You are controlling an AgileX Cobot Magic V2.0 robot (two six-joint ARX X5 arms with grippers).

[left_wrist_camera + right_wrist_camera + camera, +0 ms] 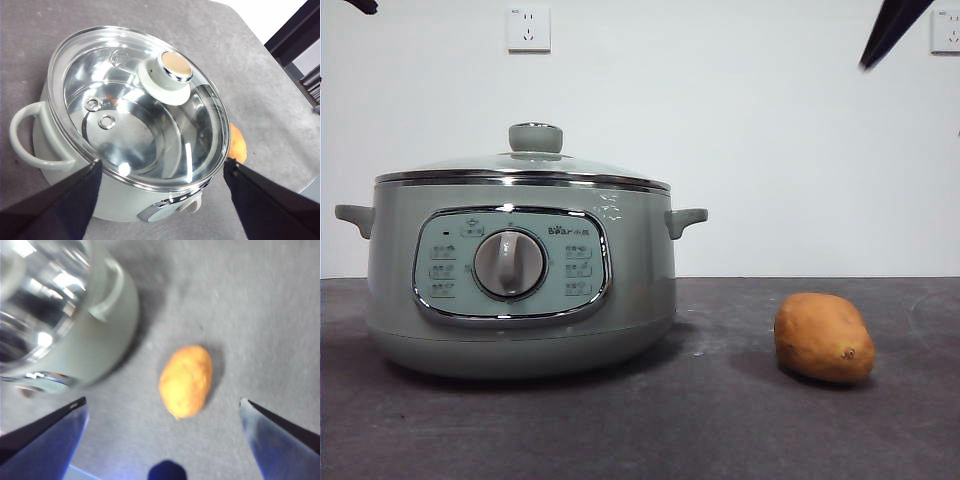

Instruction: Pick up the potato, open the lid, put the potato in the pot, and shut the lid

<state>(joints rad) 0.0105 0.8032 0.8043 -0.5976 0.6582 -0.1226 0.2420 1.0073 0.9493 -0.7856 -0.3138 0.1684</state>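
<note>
Dark grey matte bench (720,420) is backed by a white wall w/ sockets (528,28). Potato (824,337) is seen lying right of pot (520,290); lid (525,165) is seated. Left claw (160,175) & right claw (162,412) are spread wide, both empty.

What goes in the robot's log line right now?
potato: on table beside pot | lid: on pot | right tool: open above potato | left tool: open above lid
</note>
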